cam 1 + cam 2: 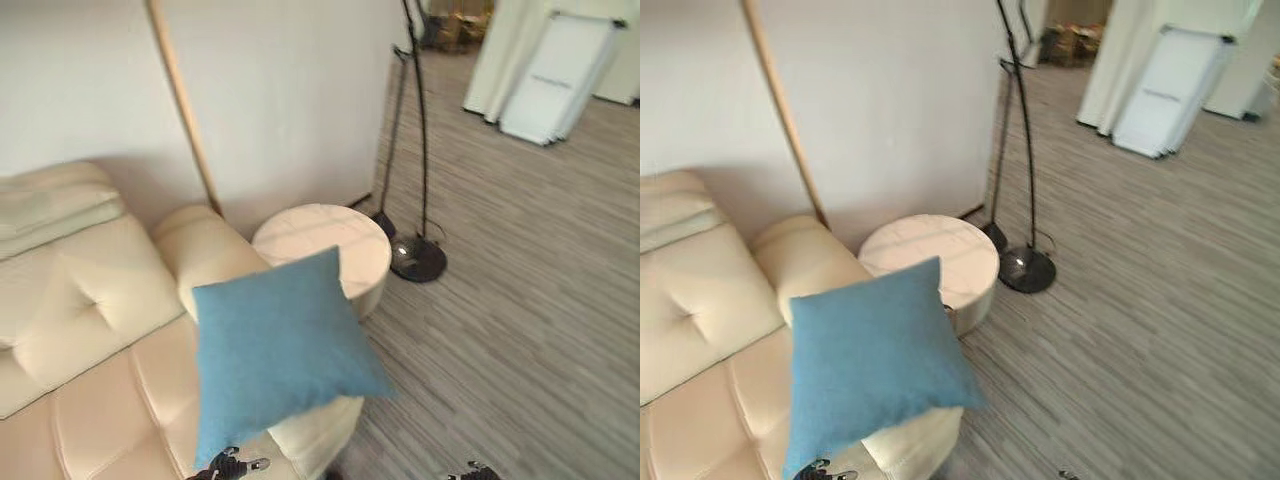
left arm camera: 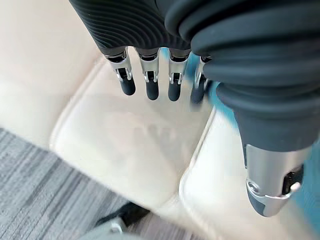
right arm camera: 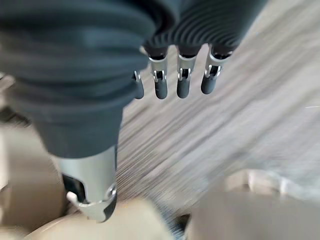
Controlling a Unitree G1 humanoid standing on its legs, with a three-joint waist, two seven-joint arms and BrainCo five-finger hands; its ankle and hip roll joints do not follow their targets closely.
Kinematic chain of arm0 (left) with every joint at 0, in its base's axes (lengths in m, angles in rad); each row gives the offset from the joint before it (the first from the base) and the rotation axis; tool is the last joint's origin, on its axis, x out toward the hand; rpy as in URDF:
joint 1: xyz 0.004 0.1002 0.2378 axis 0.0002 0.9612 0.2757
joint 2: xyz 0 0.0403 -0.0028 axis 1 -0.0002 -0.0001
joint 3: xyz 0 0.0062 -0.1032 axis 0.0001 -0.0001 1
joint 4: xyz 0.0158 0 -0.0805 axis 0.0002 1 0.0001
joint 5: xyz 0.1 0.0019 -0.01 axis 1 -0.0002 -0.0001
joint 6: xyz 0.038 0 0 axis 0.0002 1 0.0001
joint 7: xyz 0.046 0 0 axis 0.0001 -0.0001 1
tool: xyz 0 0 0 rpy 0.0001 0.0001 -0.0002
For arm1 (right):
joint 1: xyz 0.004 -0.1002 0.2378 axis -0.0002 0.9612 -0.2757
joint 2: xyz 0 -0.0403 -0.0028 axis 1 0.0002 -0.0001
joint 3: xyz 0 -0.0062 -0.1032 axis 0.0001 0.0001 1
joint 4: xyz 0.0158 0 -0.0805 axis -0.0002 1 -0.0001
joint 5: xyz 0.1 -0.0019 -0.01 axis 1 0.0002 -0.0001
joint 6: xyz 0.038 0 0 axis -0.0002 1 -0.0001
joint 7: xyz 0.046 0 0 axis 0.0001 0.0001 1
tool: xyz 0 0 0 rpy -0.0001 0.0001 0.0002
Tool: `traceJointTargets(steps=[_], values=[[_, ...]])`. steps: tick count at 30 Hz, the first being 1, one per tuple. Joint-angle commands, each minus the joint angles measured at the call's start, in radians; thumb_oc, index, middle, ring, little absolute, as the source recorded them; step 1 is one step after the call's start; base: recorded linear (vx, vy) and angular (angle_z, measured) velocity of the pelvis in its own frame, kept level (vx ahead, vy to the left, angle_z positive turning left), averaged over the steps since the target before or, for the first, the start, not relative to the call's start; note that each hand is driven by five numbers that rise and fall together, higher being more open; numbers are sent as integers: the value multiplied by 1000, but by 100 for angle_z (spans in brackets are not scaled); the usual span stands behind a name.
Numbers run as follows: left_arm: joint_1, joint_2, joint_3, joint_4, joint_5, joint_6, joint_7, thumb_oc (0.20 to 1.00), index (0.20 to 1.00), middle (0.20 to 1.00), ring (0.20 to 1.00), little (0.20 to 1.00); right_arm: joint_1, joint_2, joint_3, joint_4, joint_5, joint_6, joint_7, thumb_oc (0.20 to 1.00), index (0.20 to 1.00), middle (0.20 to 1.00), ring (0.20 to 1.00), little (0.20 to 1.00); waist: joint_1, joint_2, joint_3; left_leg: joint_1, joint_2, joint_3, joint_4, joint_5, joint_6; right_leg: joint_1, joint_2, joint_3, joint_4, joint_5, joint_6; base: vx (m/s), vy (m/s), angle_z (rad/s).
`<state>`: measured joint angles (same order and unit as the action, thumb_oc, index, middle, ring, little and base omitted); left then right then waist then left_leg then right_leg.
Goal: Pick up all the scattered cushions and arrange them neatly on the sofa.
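Observation:
A blue square cushion (image 1: pixel 280 350) stands tilted at the right end of the cream leather sofa (image 1: pixel 90 310), in front of its armrest and partly past the seat's edge. My left hand (image 1: pixel 232 466) shows at the bottom edge, just under the cushion's lower corner. In the left wrist view its fingers (image 2: pixel 150 87) hang straight over the sofa seat, open and holding nothing, with a strip of blue cushion (image 2: pixel 219 95) beside the thumb. My right hand (image 1: pixel 478 471) is low on the right; in its wrist view the fingers (image 3: pixel 170 85) are straight over the floor, open.
A round cream side table (image 1: pixel 335 245) stands beside the sofa's armrest. To its right is a black floor lamp's base (image 1: pixel 418 258), and an upright wooden strip is on the wall. White boards (image 1: pixel 555 75) lean at the far right. Grey wood floor spreads to the right.

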<state>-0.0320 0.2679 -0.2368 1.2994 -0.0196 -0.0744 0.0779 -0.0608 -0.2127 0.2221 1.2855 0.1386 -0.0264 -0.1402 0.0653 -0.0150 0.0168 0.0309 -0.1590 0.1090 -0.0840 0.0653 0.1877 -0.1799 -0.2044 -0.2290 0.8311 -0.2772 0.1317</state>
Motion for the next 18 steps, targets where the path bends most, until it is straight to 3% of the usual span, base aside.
traceJointTargets(steps=[1,5,7,9,11,17,18], values=[[-55,-5,3,-3,-5,-17,3,1000,1000,1000,1000,1000,-19,-55,-42,0,25,-13,-1,1000,1000,1000,1000,1000,-19,43,90,-48,137,5,16,-24,-151,111,63,47,-429,185,-28,68,-107,110],[-78,-9,-22,-1,-9,-26,7,1000,1000,1000,1000,1000,-15,-55,-50,23,50,-9,-1,1000,1000,1000,1000,1000,-51,26,105,-37,120,-97,12,-27,-160,75,122,232,-675,260,-15,72,-137,92],[-89,-11,-23,0,-18,-28,9,1000,1000,1000,1000,1000,-20,-57,-50,28,50,-6,0,1000,1000,1000,1000,1000,-57,20,109,-33,118,-143,5,-29,-164,41,137,279,-733,304,-7,59,-172,90],[-89,-10,-16,10,-24,-27,8,1000,1000,1000,1000,1000,-16,-60,-48,31,49,-6,1,1000,1000,1000,1000,1000,-64,1,101,-27,113,-181,7,-36,-169,73,126,269,-825,328,-8,92,-224,75],[-55,-18,35,32,-56,-22,6,1000,1000,1000,1000,1000,-16,-59,-39,30,39,-16,6,1000,1000,1000,1000,1000,-43,-12,66,-14,136,-194,-3,-39,-191,147,136,246,-888,328,-20,151,-332,72],[-28,-43,88,52,-133,-21,3,1000,1000,1000,1000,1000,-34,-59,-28,19,28,-30,0,1000,1000,1000,1000,1000,-24,-14,58,-20,189,-247,-3,-17,-245,203,164,174,-918,295,-47,28,-249,42],[-33,-52,99,51,-178,-23,5,1000,1000,1000,1000,1000,-39,-63,-34,13,33,-35,-6,1000,1000,1000,1000,1000,-20,-17,75,-47,200,-247,22,-8,-258,212,161,139,-917,282,-54,-92,-149,55]])
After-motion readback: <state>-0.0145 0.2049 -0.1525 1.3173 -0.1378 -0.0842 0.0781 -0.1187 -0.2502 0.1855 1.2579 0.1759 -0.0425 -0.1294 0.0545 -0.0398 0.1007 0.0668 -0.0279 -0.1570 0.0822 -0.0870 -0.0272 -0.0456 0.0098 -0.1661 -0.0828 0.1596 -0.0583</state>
